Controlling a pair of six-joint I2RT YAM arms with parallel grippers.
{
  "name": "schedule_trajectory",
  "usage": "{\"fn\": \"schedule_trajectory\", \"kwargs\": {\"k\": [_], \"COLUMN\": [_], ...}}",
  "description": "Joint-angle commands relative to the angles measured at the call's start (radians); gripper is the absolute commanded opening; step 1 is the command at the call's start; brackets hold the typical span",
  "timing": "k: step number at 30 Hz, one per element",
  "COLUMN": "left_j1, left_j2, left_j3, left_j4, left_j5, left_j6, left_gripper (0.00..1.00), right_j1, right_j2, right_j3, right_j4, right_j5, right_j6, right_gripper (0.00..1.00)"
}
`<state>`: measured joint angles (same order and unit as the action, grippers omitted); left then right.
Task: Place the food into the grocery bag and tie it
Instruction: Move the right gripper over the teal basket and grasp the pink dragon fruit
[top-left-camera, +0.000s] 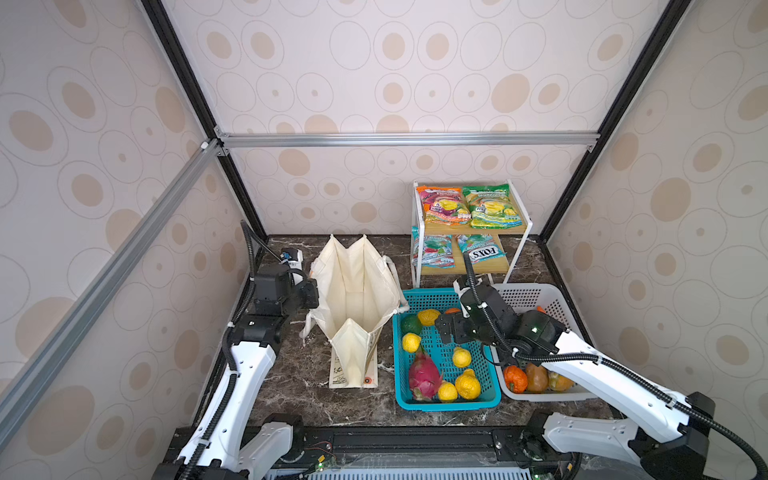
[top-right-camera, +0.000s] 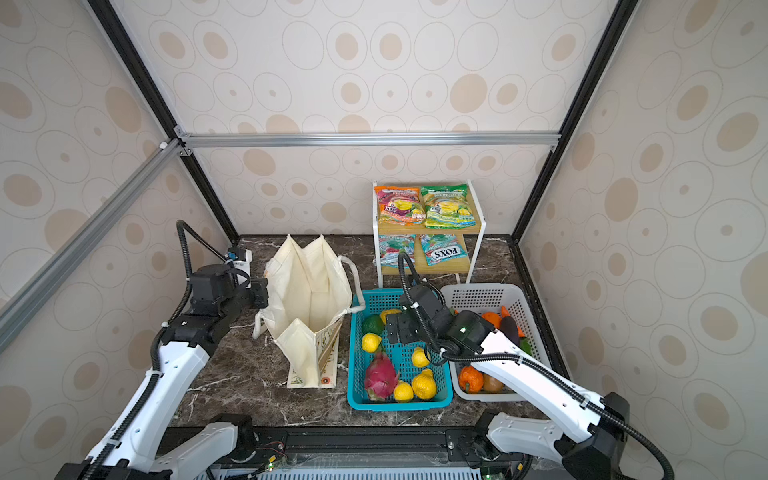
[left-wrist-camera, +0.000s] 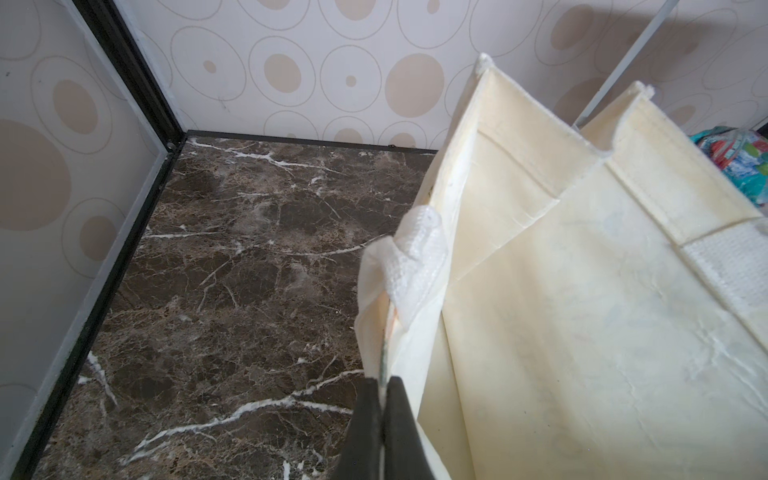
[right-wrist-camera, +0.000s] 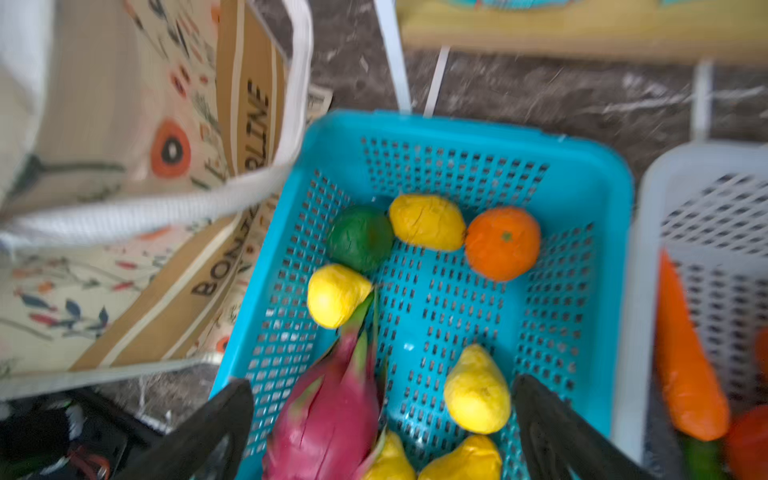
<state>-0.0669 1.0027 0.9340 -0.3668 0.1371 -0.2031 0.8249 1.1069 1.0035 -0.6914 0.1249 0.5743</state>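
Dragon fruit lies in the teal basket, beside the bag. It looks firm, plump and scaly, so take it across its middle, not its leafy tip. Right gripper hangs spread over the basket; left gripper pinches the bag's rim.

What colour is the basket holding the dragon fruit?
Teal blue; the basket shows best in the right wrist view.
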Motion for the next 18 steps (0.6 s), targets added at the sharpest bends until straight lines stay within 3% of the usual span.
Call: {"fn": "schedule_trajectory", "kwargs": {"k": [1,7,18], "left_j1": [0.006,0.005,0.005], "left_j2": [-0.015,-0.025,-0.035], "left_j3": [-0.016,-0.026,-0.026], "left_j4": [-0.014,-0.025,-0.024], "left_j5": [0.013,0.002,0.021], "left_j6": [-0.021,-0.021,-0.031], "left_gripper": [0.00,0.00,0.00], "right_j1": [0.022,0.102,0.138], "right_j2": [0.030,0.097,0.162], "right_j3": [-0.085,-0.132,-0.194], "right_j4": [-0.023,0.062,0.190], "right_j5": [-0.184,-0.197,-0.272], "right_j6": [0.150,0.217,0.292], "right_gripper": [1.00,1.00,1.00]}}
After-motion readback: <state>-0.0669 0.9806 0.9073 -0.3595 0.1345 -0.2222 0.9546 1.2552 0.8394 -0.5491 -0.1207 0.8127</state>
